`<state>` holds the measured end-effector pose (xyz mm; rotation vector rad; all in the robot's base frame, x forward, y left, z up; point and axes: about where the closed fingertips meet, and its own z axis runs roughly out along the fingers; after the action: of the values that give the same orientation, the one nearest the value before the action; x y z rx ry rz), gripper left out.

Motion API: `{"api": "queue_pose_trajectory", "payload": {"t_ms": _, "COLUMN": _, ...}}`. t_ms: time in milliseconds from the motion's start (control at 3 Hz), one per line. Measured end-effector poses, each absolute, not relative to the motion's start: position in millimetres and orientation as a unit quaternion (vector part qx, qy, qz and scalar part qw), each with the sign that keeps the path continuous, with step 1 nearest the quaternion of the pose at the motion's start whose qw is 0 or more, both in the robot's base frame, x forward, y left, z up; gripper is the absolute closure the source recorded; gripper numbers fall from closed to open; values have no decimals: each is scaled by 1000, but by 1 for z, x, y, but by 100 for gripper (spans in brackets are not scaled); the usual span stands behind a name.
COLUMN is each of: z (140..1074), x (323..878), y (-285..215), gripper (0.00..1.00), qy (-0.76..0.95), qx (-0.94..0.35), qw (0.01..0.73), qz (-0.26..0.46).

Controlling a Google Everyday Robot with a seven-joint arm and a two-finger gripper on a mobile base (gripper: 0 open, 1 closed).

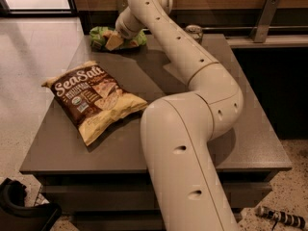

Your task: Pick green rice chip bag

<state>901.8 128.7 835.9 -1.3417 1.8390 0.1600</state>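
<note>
The green rice chip bag (102, 35) lies at the far left corner of the dark table (250, 143). It is bright green with tan chip pictures. My gripper (115, 40) is at the end of the long cream arm and sits right on the bag, covering its middle. The green of the bag shows to the left and right of the gripper.
A larger brown-and-cream "Sea Salt" chip bag (94, 99) lies on the table's left half. A metal can (194, 32) stands at the far edge behind the arm. My arm (192, 129) crosses the table's middle. A wood wall and dark ledge run behind.
</note>
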Motion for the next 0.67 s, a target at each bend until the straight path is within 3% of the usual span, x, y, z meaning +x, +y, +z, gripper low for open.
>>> {"api": "queue_pose_trajectory", "payload": {"t_ms": 333, "z": 836, "x": 902, "y": 129, "gripper": 100, "qy": 733, "qx": -534, "qw": 417, "qz": 64}}
{"api": "queue_pose_trajectory", "payload": {"t_ms": 667, "z": 891, "x": 880, "y": 123, "gripper": 100, "qy": 738, "qx": -530, "qw": 418, "qz": 9}}
